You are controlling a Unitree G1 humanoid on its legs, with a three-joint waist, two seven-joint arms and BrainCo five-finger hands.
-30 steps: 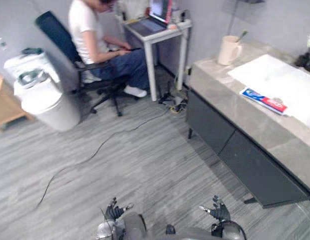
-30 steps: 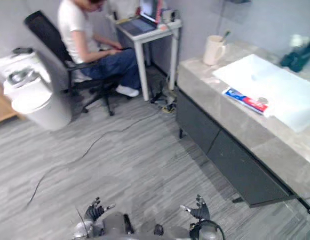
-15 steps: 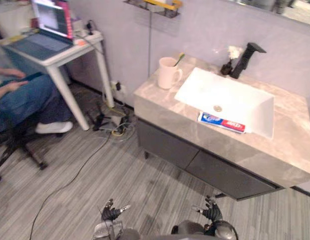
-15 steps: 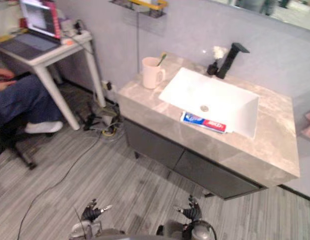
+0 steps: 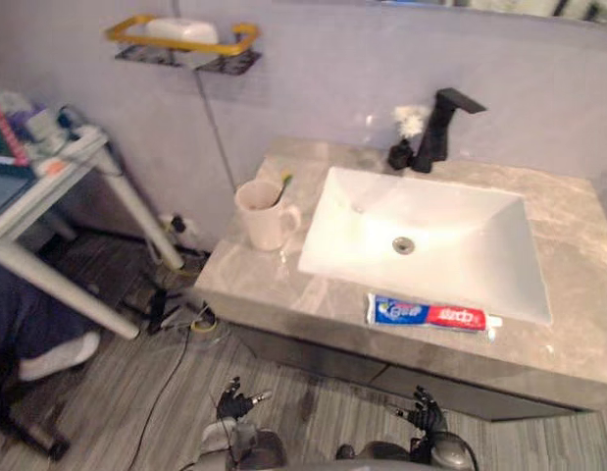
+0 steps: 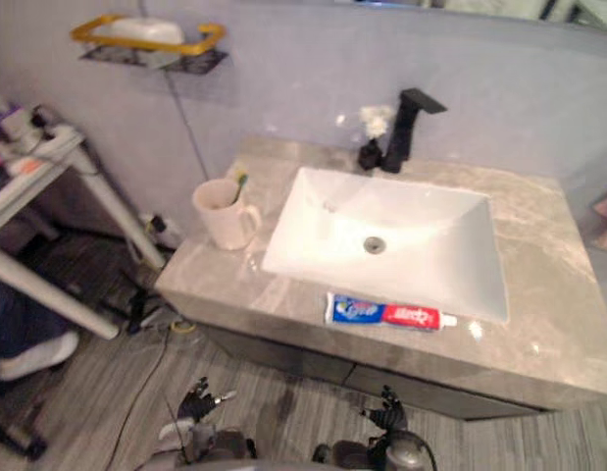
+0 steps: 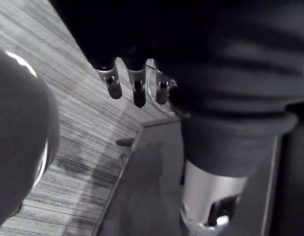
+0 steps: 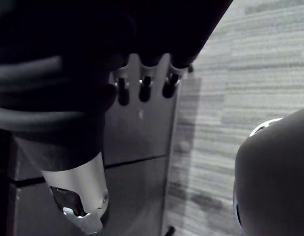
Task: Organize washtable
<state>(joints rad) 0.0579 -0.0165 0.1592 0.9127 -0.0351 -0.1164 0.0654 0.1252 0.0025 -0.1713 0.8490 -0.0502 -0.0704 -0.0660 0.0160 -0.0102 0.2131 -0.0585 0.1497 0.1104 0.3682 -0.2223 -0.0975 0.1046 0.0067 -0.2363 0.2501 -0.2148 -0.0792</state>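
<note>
The left robot hand (image 5: 236,401) and the right robot hand (image 5: 426,412) are held low in front of the bench (image 5: 568,334), both released, fingers relaxed, nothing grasped. The toothpaste tube (image 5: 432,314) lies flat near the bench's front edge, just before the sink (image 5: 430,211); the mug (image 5: 264,214) holding a toothbrush (image 5: 283,183) stands left of the sink. The tube is probably best approached from above and pinched across its width.

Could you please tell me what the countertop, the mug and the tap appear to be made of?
Countertop: looks like polished stone or a stone-look slab, beige-grey with veining and glossy highlights. Mug: probably glazed ceramic, cream, thick-walled, smooth. Tap: seemingly metal with a matte black finish, angular, little shine.
</note>
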